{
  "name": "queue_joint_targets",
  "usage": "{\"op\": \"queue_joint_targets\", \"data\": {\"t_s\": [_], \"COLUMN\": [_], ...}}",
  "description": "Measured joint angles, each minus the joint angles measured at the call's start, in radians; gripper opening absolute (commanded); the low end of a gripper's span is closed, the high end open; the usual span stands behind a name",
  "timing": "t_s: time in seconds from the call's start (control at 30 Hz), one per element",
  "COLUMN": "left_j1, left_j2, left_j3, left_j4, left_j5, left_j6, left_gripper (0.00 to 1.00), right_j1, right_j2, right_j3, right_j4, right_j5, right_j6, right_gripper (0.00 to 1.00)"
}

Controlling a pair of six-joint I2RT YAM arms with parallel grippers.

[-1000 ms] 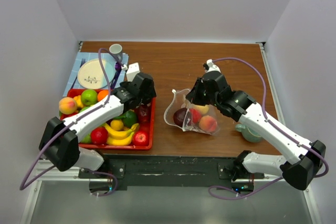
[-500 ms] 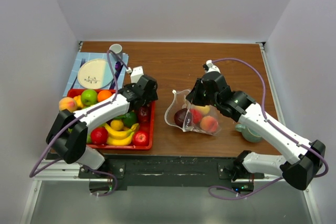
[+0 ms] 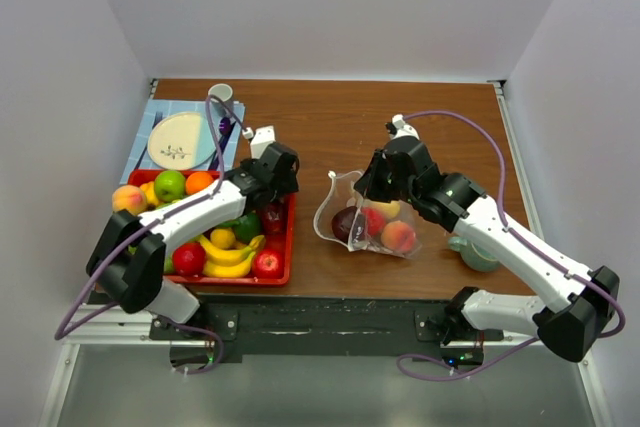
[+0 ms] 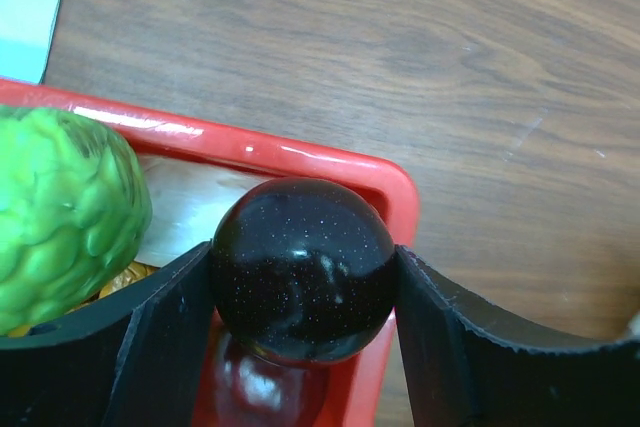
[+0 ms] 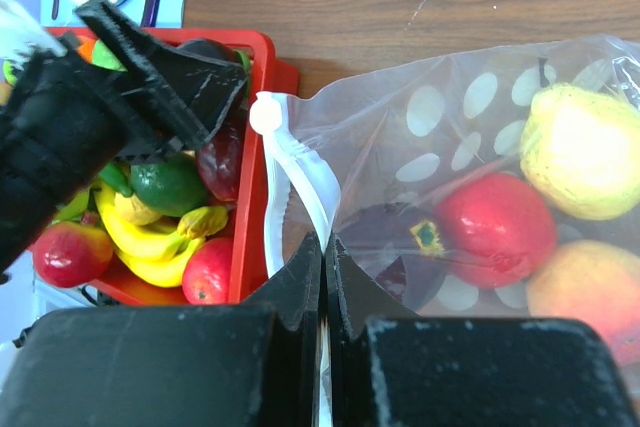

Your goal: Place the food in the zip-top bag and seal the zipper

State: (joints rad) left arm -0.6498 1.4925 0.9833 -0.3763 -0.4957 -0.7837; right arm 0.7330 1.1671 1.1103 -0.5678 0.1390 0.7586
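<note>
Leftmost, the left gripper (image 4: 302, 272) clamps a dark plum (image 4: 300, 247) between both fingers, over the corner of the red tray (image 4: 300, 155). Rightward, the bag (image 5: 450, 117) sits on the worktop (image 3: 340, 117) holding fruit, and the right gripper (image 5: 323, 247) is pinched tight on its edge beside the zipper (image 5: 300, 172).

2 arms (image 3: 190, 212): white links, blk joints; L gripper (image 4: 302, 277), R gripper (image 5: 323, 257) blk; purple cables (image 3: 452, 112).

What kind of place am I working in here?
Most likely a robot test booth, not a real kitchen: plain white walls box in one wooden table, and the red tray of fruit and the plate look staged.
</note>
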Motion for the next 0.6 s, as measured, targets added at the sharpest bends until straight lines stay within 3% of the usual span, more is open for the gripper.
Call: {"op": "queue_joint_targets", "data": {"t_s": [0.43, 0.6], "left_j1": [-0.029, -0.116], "left_j2": [-0.388, -0.420], "left_j3": [-0.047, -0.080], "left_j4": [0.039, 0.061], "left_j5": [0.355, 0.478], "left_j6": [0.176, 0.179], "left_gripper": [0.30, 0.30], "right_j1": [0.000, 0.000], "right_j2": [0.025, 0.036], "right_j3": [0.005, 0.027], "right_j4": [-0.001, 0.000], "right_j5": [0.005, 0.005], "right_j6": [-0.002, -0.003], "right_gripper": [0.00, 0.00]}}
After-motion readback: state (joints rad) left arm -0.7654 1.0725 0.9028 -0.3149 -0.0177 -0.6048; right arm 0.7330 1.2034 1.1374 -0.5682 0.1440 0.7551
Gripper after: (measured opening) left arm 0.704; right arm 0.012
